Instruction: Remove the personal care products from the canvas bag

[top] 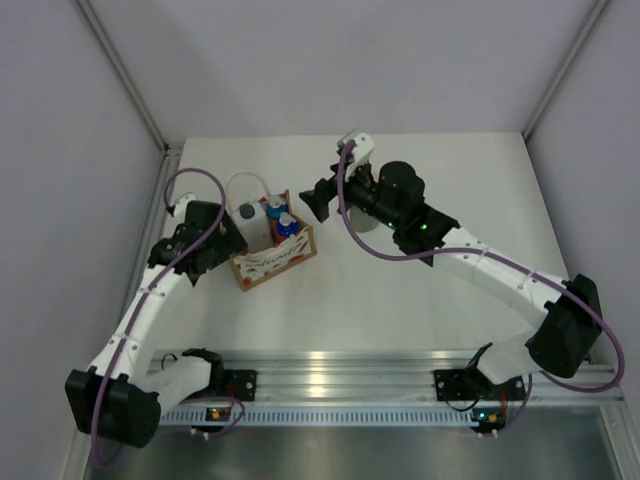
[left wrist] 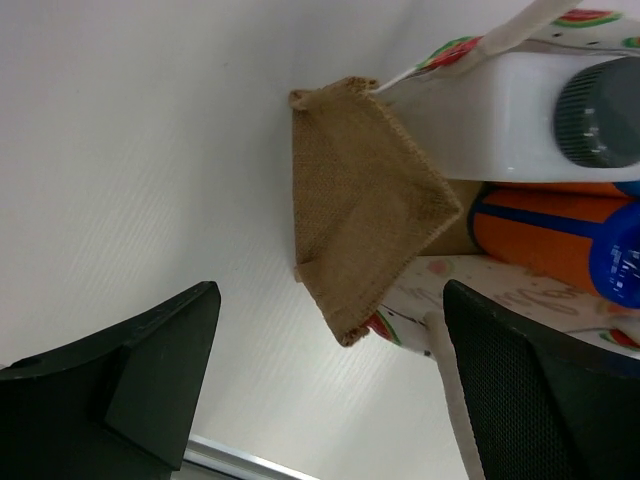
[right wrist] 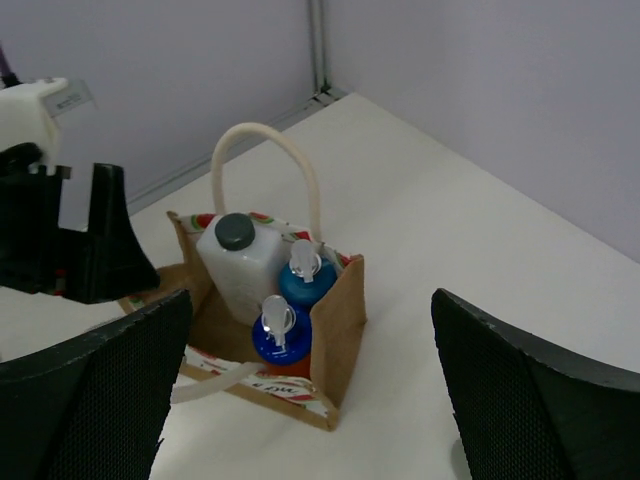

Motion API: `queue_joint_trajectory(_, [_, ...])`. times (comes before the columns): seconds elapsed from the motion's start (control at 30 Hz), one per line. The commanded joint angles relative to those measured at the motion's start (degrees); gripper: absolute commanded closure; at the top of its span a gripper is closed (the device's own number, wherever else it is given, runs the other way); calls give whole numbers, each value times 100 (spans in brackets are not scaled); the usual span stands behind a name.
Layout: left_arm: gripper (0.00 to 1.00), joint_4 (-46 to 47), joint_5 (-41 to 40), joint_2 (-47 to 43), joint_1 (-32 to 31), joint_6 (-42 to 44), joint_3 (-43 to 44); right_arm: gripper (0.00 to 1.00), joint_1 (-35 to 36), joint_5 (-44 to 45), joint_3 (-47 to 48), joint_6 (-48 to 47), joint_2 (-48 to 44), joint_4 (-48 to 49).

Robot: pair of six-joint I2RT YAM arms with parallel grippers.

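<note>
Canvas bag (top: 272, 258) sits left of the table's middle, with the white bottle (right wrist: 240, 265) and two orange bottles (right wrist: 282, 340) upright and packed tight inside. Both grippers gape wide and hold nothing. The left gripper (top: 232, 240) points at the bag's brown end, and the right gripper (top: 318, 203) hovers near the opposite side. My worry is that the soft bag lifts or tips with a bottle, or a finger snags the white handle (right wrist: 265, 160) arching overhead. The arms could also clash here. Bare table (top: 420, 330) lies to the right and nearer me, while the left wall is close.
</note>
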Motion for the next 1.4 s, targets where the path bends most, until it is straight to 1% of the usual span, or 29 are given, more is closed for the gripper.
queue_joint_trajectory(0.0, [3, 200, -205, 243, -8, -446, -248, 1, 93, -616, 364, -150, -230, -418])
queue_joint_trajectory(0.03, [6, 270, -161, 304, -8, -472, -318, 1, 102, -879, 408, -149, -169, -479])
queue_joint_trajectory(0.1, [12, 463, 85, 287, -25, -473, -494, 0, 163, -978, 635, -202, -20, -593])
queue_joint_trajectory(0.13, [14, 490, 112, 244, -43, -490, -538, 1, 181, -952, 750, -428, 216, -707])
queue_joint_trajectory(0.2, [20, 499, 33, 33, -130, -525, -626, 5, 225, -847, 1250, -623, 681, -1259])
queue_joint_trajectory(0.23, [26, 491, 24, -55, -139, -534, -678, 6, 234, -855, 1426, -694, 858, -1427])
queue_joint_trajectory(0.27, [28, 491, 7, -204, -140, -534, -714, 6, 243, -873, 1750, -755, 1025, -1664])
queue_joint_trajectory(0.3, [29, 491, -2, -283, -140, -569, -740, 6, 243, -908, 1909, -913, 1340, -1744])
queue_joint_trajectory(0.37, [33, 491, -20, -398, -140, -613, -802, 6, 234, -1127, 2304, -1159, 1632, -1833])
queue_joint_trajectory(0.4, [34, 517, -46, -459, -140, -622, -819, 7, 225, -1241, 2402, -1482, 1903, -1850])
queue_joint_trajectory(0.43, [36, 517, -64, -477, -140, -631, -837, 8, 225, -1581, 2464, -1685, 2010, -1859])
queue_joint_trajectory(0.47, [39, 517, -72, -469, -140, -639, -829, 9, 234, -1733, 2604, -1827, 2098, -1851])
queue_joint_trajectory(0.5, [43, 508, -107, -434, -140, -640, -811, 8, 234, -1865, 2701, -2002, 2282, -1894])
queue_joint_trajectory(0.57, [44, 517, -116, -416, -140, -666, -793, 7, 243, -2252, 3034, -2196, 2458, -1991])
queue_joint_trajectory(0.6, [50, 517, -117, -416, -140, -692, -793, 6, 234, -2348, 3158, -2345, 2555, -2043])
queue_joint_trajectory(0.67, [54, 534, -108, -416, -140, -762, -784, 1, 243, -2674, 3439, -2522, 2757, -2167])
queue_joint_trajectory(0.7, [57, 535, -99, -416, -140, -780, -776, 1, 243, -2727, 3527, -2618, 2880, -2184])
queue_joint_trajectory(0.77, [58, 543, -134, -416, -140, -798, -749, 0, 260, -3025, 3860, -2785, 3030, -2368])
queue_joint_trajectory(0.8, [59, 543, -151, -416, -140, -815, -749, 0, 269, -3104, 3993, -3012, 3196, -2491])
queue_joint_trajectory(0.83, [60, 543, -186, -416, -140, -815, -741, 1, 287, -3297, 4116, -3180, 3284, -2805])
queue_joint_trajectory(0.87, [61, 535, -196, -416, -140, -815, -732, 1, 322, -3368, 4352, -3338, 3372, -2965])
queue_joint_trajectory(0.9, [62, 543, -196, -407, -140, -815, -723, 1, 331, -3412, 4450, -3644, 3530, -3089])
queue_joint_trajectory(0.93, [63, 543, -170, -416, -140, -824, -714, 1, 348, -3396, 4529, -3734, 3601, -3168])
queue_joint_trajectory(1.03, [64, 535, -73, -433, -140, -815, -662, 6, 340, -3361, 4609, -4095, 3812, -3239])
queue_joint_trajectory(1.13, [65, 543, -38, -486, -140, -807, -679, 12, 348, -3316, 4776, -4184, 4076, -3230])
queue_joint_trajectory(1.17, [65, 543, -11, -521, -140, -807, -696, 17, 348, -3360, 4968, -4158, 4163, -3230])
queue_joint_trajectory(1.27, [65, 596, -11, -653, -140, -807, -819, 25, 444, -3597, 5189, -4270, 4462, -3222])
queue_joint_trajectory(1.37, [65, 675, -20, -767, -140, -842, -951, 26, 515, -3729, 5320, -4430, 4665, -3222])
